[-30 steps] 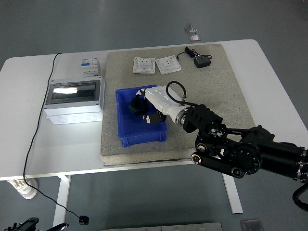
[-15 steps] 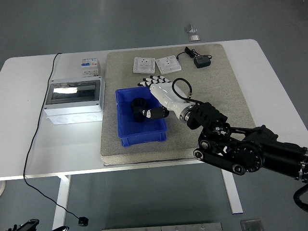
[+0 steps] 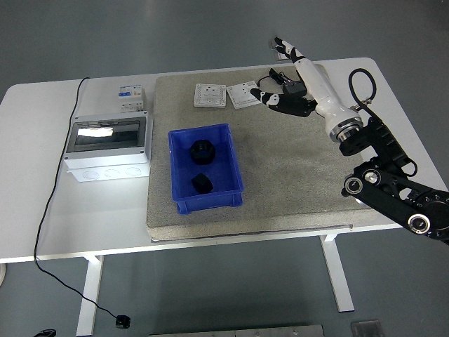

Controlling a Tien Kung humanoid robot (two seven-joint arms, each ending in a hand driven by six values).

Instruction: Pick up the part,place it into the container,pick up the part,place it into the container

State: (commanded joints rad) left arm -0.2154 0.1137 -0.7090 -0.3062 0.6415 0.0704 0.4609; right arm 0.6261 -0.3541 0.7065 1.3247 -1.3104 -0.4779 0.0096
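Observation:
A blue container (image 3: 178,189) stands on the grey mat (image 3: 295,161), left of middle. Two black parts lie inside it, one toward the back (image 3: 202,149) and one toward the front (image 3: 201,182). My right hand (image 3: 284,81), white with black fingertips, is at the mat's far right corner, well away from the container. Its fingers are spread and hold nothing. It hovers over a black adapter (image 3: 290,88) with a short cable, which it partly hides. My left arm is out of view.
Two white switch plates (image 3: 210,95) (image 3: 245,94) lie at the back of the mat, next to my hand. A white electrical box with a clear lid (image 3: 109,144) and a small breaker (image 3: 132,96) stand on the left. A black cable (image 3: 52,203) hangs off the table's left side.
My right hand has lifted out of the blue container and swung to the mat's far right corner. A second black part now lies in the container's front half.

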